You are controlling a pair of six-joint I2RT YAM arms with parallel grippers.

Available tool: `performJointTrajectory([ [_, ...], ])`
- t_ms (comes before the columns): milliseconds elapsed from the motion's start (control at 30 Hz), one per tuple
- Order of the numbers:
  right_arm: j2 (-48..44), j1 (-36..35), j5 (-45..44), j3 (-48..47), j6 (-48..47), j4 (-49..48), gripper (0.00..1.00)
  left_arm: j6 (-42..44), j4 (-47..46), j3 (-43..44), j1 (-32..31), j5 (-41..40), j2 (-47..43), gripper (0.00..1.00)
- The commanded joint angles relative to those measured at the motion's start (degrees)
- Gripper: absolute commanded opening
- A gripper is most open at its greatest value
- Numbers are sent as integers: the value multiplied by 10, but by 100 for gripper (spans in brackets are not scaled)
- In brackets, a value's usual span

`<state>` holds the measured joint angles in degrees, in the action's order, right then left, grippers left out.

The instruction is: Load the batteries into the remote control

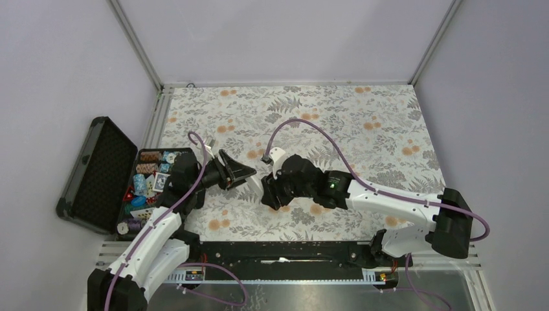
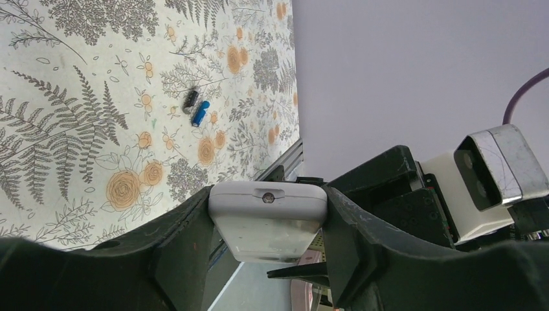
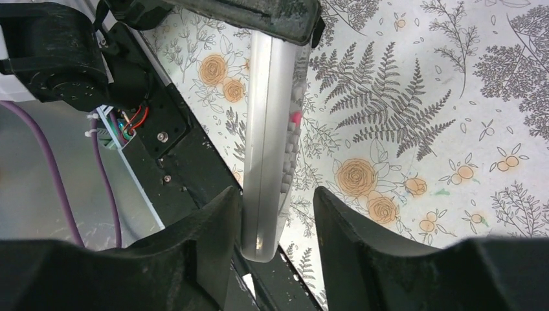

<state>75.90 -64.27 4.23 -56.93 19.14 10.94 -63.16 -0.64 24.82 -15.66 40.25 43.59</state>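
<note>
While held above the floral table [image 2: 78, 97], shows a white remote control [image 2: 267, 220] clamped by one end in the left gripper [image 2: 265, 210]. Shows the right gripper [image 3: 275, 217] straddling the other end, one finger touching, a gap beside the other. Shows two batteries [image 2: 196, 107] lying together on the table, well apart.

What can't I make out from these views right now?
Left wrist: only the remote control's end shows; left pincer covers its sides, battery bay unseen.
Left wrist: batteries too small to read polarity.
Right wrist: remote edge-on between right pincer's fingers, back turned away.
Top: arms cover the remote.
</note>
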Motion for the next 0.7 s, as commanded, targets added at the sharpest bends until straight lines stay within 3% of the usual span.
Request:
performJointTrajectory([
  [0,10,-13,-39,-33,-15,11,50,6,-10,31,5,-9,-4,0],
  [200,25,-21,-60,-44,-20,24,36,0,-12,30,5,-8,1,0],
  [367,29,-24,-65,-47,-22,26,4,-1,-16,29,5,-5,8,0],
  [400,28,-24,-68,-47,-21,26,0,-1,-17,29,5,-5,9,5],
  [667,15,-24,-75,-39,-23,34,0,5,-34,21,8,1,11,58],
])
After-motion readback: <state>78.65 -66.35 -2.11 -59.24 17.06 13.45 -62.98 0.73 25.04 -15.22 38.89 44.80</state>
